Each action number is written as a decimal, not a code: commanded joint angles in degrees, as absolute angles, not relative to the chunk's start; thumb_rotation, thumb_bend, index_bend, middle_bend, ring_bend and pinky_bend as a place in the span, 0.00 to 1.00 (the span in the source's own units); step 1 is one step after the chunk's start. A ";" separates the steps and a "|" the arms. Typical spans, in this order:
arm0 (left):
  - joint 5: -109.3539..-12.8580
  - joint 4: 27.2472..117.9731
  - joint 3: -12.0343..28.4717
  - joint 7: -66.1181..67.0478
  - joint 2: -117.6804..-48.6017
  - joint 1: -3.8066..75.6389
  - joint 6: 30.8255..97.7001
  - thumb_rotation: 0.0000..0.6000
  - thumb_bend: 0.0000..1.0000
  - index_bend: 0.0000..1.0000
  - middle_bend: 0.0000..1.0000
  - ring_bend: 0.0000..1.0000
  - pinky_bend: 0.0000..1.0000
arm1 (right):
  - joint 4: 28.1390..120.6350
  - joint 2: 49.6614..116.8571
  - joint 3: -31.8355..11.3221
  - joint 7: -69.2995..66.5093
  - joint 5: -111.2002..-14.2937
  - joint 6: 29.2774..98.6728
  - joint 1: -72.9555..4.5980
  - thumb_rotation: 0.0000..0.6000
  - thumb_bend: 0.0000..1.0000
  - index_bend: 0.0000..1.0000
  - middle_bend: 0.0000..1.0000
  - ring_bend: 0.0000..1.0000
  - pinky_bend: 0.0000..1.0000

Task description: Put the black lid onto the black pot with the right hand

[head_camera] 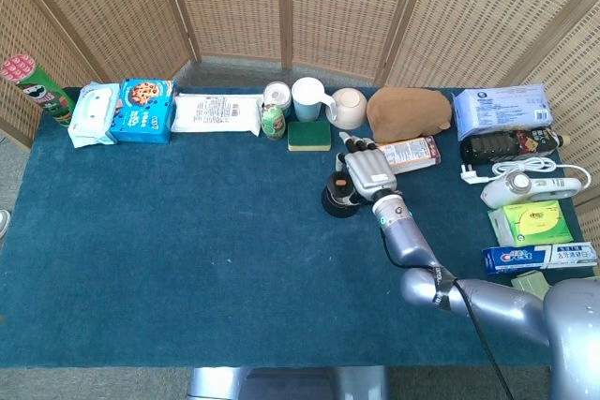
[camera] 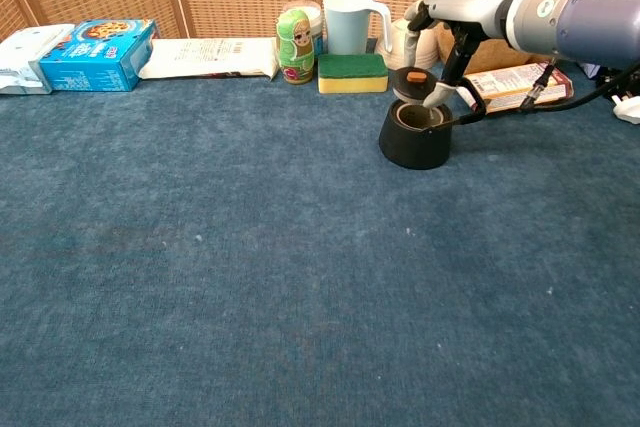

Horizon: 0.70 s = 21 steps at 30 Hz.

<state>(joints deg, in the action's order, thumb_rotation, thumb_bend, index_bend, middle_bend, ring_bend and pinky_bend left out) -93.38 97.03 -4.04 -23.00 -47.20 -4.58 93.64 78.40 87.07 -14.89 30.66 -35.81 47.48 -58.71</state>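
Black lid [camera: 413, 83] held by right hand [camera: 440, 32], above open black pot [camera: 414, 136]

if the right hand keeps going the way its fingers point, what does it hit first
Probably the pot: the right hand, holding the lid, points down over its rim. Depth is unclear.

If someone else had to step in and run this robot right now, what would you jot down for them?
Right hand: holds the black lid just above the far rim of the black pot, tilted, not seated.
Left hand: not in view.
Pot stands open on the blue table, in front of the green sponge and the mug.
Done: lid picked up and brought to the pot.
Left: level it over the opening, lower it, let go.
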 commanded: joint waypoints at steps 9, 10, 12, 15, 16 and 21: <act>-92.68 97.54 -3.97 -22.62 -47.03 -4.41 92.86 1.00 0.13 0.00 0.00 0.00 0.06 | 77.11 87.60 -13.78 29.97 -35.43 47.06 -59.05 1.00 0.27 0.44 0.01 0.09 0.06; -92.63 97.59 -3.96 -22.62 -47.02 -4.43 92.87 1.00 0.13 0.00 0.00 0.00 0.06 | 77.06 87.57 -13.65 29.96 -35.36 47.00 -59.04 1.00 0.27 0.44 0.01 0.09 0.06; -92.50 97.64 -3.90 -22.63 -47.02 -4.47 92.93 1.00 0.13 0.00 0.00 0.00 0.06 | 77.11 87.46 -13.38 29.94 -35.31 46.90 -59.02 1.00 0.27 0.44 0.01 0.09 0.06; -92.50 97.71 -3.90 -22.42 -47.05 -4.40 92.76 1.00 0.13 0.00 0.00 0.00 0.06 | 77.31 87.48 -13.14 29.90 -35.71 47.11 -59.09 1.00 0.27 0.44 0.01 0.09 0.05; -92.51 97.75 -3.90 -22.32 -47.06 -4.37 92.68 1.00 0.13 0.00 0.00 0.00 0.06 | 77.28 87.55 -13.02 29.98 -35.91 47.23 -59.16 1.00 0.27 0.44 0.01 0.09 0.05; -92.43 97.92 -3.91 -22.09 -47.05 -4.38 92.55 1.00 0.13 0.00 0.00 0.00 0.06 | 76.71 88.10 -12.79 30.14 -35.70 47.31 -59.45 1.00 0.27 0.44 0.01 0.09 0.04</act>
